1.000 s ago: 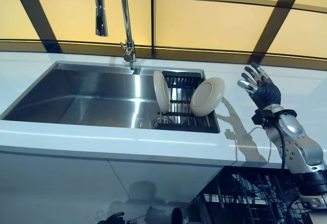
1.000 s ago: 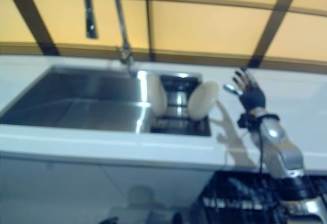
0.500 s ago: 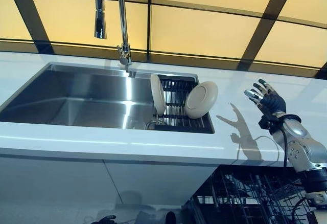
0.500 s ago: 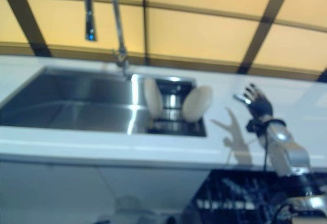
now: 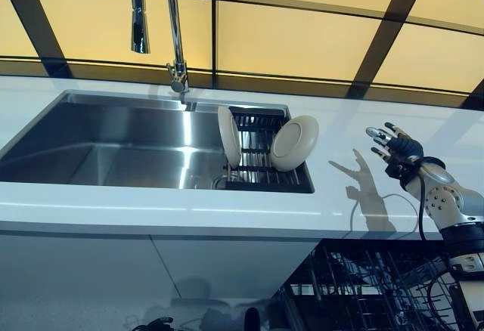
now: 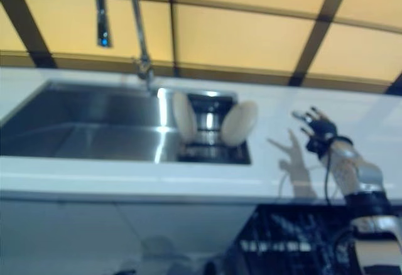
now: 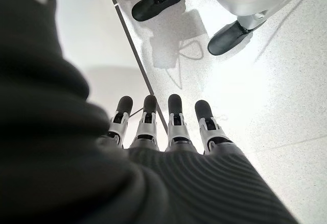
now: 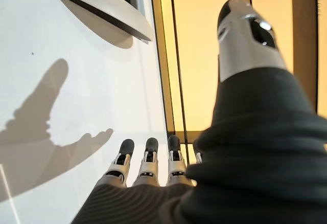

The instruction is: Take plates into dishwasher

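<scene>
2 cream plates (image 5: 294, 143) on edge in sink rack (image 5: 257, 166), untouched

Head cameras facing sink (image 5: 113, 142); wrist close-ups.

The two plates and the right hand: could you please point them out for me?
Left plate (image 5: 229, 136), left eye view, its rim.
Right plate (image 5: 294, 143), left eye view, its underside.
Right hand (image 5: 396, 148), left eye view, its dark back.

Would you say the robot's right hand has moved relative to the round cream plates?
Yes: the right hand has drawn rightward and lower, away from the round cream plates.
</scene>
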